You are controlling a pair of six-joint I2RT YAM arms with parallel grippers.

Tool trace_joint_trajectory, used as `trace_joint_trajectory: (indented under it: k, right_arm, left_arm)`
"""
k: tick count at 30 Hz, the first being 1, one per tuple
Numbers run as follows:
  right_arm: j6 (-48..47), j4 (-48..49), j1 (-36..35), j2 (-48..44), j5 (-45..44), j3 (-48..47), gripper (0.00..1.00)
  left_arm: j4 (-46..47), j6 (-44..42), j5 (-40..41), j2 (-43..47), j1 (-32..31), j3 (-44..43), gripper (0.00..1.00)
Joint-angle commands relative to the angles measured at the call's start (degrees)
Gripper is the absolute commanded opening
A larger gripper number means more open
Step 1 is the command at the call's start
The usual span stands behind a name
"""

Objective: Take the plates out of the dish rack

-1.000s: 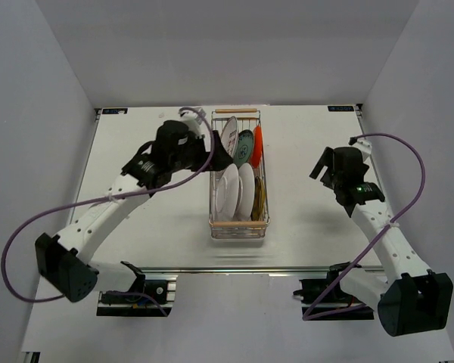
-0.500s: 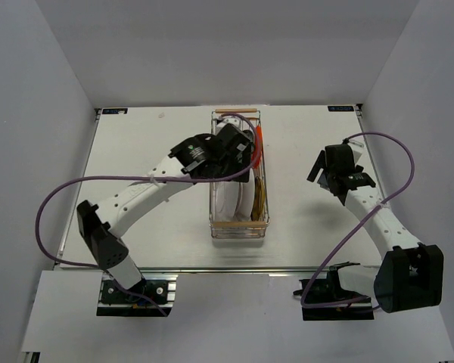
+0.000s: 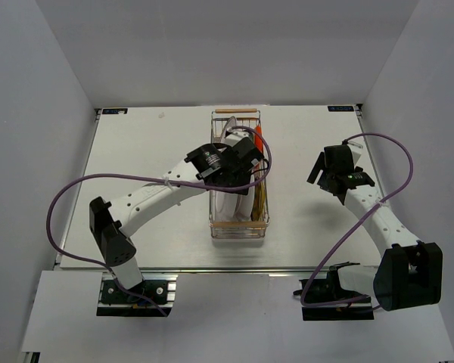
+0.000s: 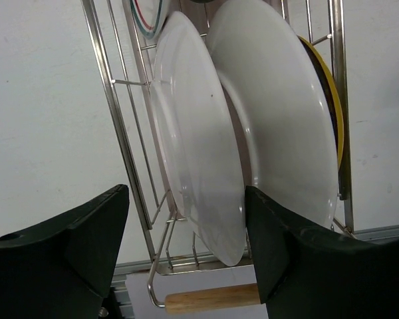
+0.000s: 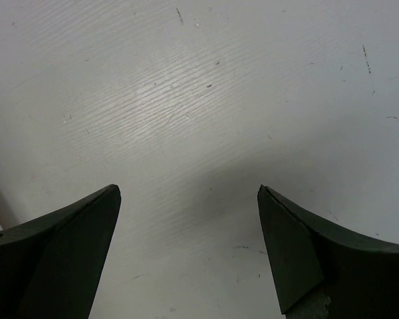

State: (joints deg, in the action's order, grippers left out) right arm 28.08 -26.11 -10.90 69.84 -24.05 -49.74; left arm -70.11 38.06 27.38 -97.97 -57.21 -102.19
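Note:
The silver wire dish rack (image 3: 212,215) stands mid-table with a wooden handle (image 3: 235,222) at its near end. My left gripper (image 3: 246,162) hovers over the rack, open. In the left wrist view its jaws straddle the edge of a plain white plate (image 4: 199,166) standing upright in the rack (image 4: 123,133), not closed on it. A second white plate (image 4: 286,126) and a yellow-brown plate (image 4: 332,113) stand behind it. An orange-red plate (image 3: 258,134) shows at the far end. My right gripper (image 3: 321,166) is open and empty over bare table.
The rack's far wooden handle (image 3: 235,111) lies near the back edge. The near handle (image 4: 213,298) shows below the left jaws. A purple cable (image 3: 76,189) loops from the left arm, and another (image 3: 393,162) from the right. White walls enclose the table.
My left arm has come down a little above the rack, its open jaws now around the white plate's edge. The right arm has shifted slightly.

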Motion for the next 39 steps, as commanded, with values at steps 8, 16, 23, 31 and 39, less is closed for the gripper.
trace_joint_trajectory:
  k: [8,16,23,31,39]
  right_arm:
    - [0.40,-0.61,0.26,-0.15,-2.05,-2.03,0.89]
    - [0.40,-0.96,0.26,0.29,-2.93,-2.21,0.89]
    - [0.40,-1.22,0.26,0.56,-2.93,-2.38,0.89]
    - [0.40,-1.66,0.26,0.82,-2.93,-2.65,0.89]
    - [0.14,-2.37,0.35,1.52,-3.10,-3.17,0.89]
  left_arm:
    - [-5.29,2.89,4.87,-4.24,-0.97,-5.81,0.61]
    - [-10.75,4.65,7.51,-10.75,-2.12,-12.77,0.45]
    - [-10.75,5.09,8.40,-9.78,-2.12,-13.21,0.18]
    - [-10.75,4.56,9.45,-8.29,-2.12,-15.49,0.03]
    - [-10.75,2.81,9.98,-4.08,-2.12,-19.01,0.00]
